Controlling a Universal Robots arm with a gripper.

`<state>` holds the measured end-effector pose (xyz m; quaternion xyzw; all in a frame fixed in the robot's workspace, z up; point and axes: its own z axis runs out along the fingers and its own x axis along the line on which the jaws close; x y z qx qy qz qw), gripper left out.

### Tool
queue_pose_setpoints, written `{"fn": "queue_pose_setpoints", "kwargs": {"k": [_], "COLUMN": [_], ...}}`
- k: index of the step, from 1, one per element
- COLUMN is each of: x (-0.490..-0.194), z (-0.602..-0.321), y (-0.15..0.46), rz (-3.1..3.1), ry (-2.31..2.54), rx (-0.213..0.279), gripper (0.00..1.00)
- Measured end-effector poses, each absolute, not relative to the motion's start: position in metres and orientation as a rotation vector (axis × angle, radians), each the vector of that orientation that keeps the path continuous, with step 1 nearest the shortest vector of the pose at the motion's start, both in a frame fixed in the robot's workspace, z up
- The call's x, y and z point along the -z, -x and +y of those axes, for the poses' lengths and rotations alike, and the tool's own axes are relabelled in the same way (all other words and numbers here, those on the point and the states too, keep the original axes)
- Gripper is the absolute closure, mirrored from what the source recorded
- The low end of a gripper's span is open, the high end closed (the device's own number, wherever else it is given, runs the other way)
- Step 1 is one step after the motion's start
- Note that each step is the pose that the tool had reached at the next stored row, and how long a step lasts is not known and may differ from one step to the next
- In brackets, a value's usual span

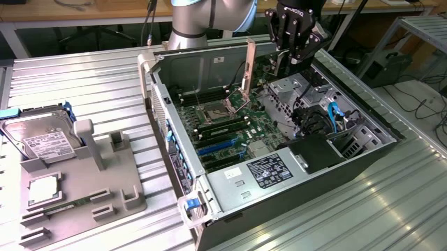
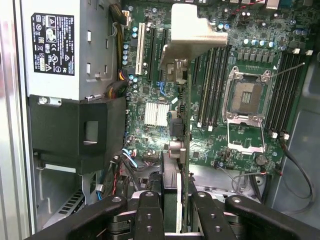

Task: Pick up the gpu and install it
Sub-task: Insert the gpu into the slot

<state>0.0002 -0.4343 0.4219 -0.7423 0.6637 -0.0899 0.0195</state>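
Wrist view: hand grips gpu edge-on above motherboard.

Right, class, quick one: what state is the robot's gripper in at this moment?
Gripper: closed on the gpu, held edge-on above the motherboard inside the open computer case.

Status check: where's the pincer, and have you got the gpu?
Pincer shut on gpu, card edge-on, bracket end away from wrist. Held above motherboard inside open case. Nothing seen blocking below.
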Motion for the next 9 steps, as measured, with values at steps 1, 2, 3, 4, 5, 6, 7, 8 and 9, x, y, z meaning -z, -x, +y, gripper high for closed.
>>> {"fn": "queue_pose_setpoints", "kwargs": {"k": [1,2,3,4,5,6,7,8,9], "x": [-0.4219,-0.4219,-0.4219,-0.4219,-0.4219,-0.4219,-0.4219,-0.4219,-0.4219], "z": [-0.4343,-0.4343,-0.4343,-0.4343,-0.4343,-0.4343,-0.4343,-0.4343,-0.4343], "y": [-0.0002,-0.0002,-0.0002,-0.0002,-0.0002,-0.0002,-0.0002,-0.0002,-0.0002], "rz": [2.06,2.06,2.06,2.06,2.06,2.059,2.059,2.06,2.06], "ry": [2.304,2.304,2.304,2.304,2.304,2.304,2.304,2.304,2.304], "rx": [0.279,0.279,0.279,0.279,0.279,0.279,0.279,0.279,0.279], "gripper": [0.72,0.72,0.72,0.72,0.72,0.72,0.72,0.72,0.72]}}
